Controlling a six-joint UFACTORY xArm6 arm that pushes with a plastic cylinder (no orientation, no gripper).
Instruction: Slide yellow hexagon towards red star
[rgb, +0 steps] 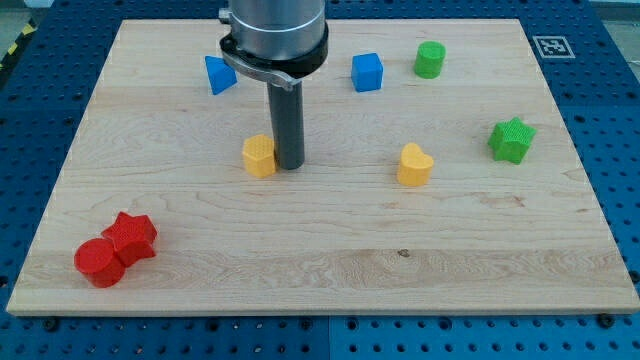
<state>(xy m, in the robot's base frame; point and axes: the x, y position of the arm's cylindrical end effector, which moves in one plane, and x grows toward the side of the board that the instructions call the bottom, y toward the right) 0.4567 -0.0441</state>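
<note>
The yellow hexagon (259, 156) sits left of the board's middle. My tip (289, 164) is right beside it on its right side, touching or nearly touching it. The red star (133, 236) lies near the view's bottom left corner, with a red cylinder (99, 263) pressed against its lower left. The star is well below and to the left of the hexagon.
A yellow heart (413, 165) lies right of centre. A green star (511, 139) is at the right. A green cylinder (430, 59) and a blue cube (367, 72) are near the top. A blue triangular block (219, 74) is at the top left, partly beside the arm.
</note>
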